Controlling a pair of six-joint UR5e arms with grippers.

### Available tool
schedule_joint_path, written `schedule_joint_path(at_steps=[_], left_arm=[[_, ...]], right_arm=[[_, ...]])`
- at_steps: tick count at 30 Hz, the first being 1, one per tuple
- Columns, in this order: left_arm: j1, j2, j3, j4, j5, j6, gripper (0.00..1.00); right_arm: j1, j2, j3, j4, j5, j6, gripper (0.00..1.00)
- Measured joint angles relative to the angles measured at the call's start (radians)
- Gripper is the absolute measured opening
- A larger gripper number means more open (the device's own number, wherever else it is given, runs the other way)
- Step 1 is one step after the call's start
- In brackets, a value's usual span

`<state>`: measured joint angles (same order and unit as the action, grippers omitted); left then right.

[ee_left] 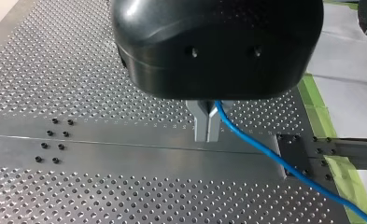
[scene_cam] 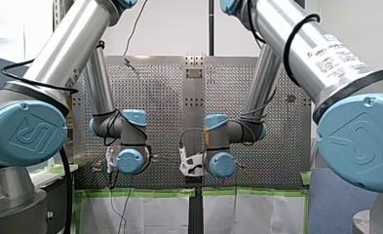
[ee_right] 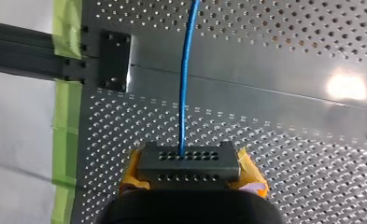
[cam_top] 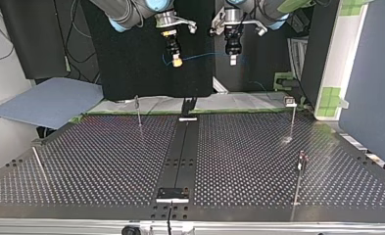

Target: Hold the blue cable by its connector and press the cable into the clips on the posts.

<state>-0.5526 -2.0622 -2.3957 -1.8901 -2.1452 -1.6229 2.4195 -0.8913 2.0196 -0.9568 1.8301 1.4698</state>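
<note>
The blue cable hangs stretched between my two grippers, high above the far edge of the table in the top view. My left gripper has its metal fingers shut on the cable, which trails off past the table's edge. My right gripper, with yellow pads, is shut around a dark block where the cable ends; the connector itself is hidden. In the top view my right gripper is at the left and my left gripper at the right. Thin posts stand on the table.
The perforated table has a dark centre strip with a small plate at each end. A slanted rod stands near the top view's left edge. Green tape marks the table's edge.
</note>
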Motion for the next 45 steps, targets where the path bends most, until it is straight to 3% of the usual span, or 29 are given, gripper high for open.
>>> schedule_joint_path(at_steps=[12, 20, 25, 28, 38, 45], left_arm=[[0.008, 0.009, -0.004, -0.008, 0.009, 0.004, 0.0], [0.018, 0.073, 0.019, -0.073, 0.008, -0.029, 0.0], [0.03, 0.12, 0.027, -0.121, -0.012, -0.056, 0.0], [0.039, 0.147, 0.042, -0.148, -0.031, -0.062, 0.0], [0.054, 0.248, 0.114, -0.249, -0.103, -0.141, 0.0], [0.064, 0.315, 0.18, -0.315, -0.147, -0.145, 0.0]], right_arm=[[0.0, -0.002, -0.001, 0.007, 0.001, 0.0, 0.0], [0.008, -0.067, -0.014, 0.066, -0.015, 0.042, 0.0], [0.006, -0.117, -0.05, 0.116, -0.058, 0.088, 0.0], [0.004, -0.149, -0.081, 0.148, -0.075, 0.105, 0.0], [-0.004, -0.252, -0.184, 0.251, -0.089, 0.115, 0.0], [-0.015, -0.327, -0.259, 0.326, -0.112, 0.115, 0.0]])
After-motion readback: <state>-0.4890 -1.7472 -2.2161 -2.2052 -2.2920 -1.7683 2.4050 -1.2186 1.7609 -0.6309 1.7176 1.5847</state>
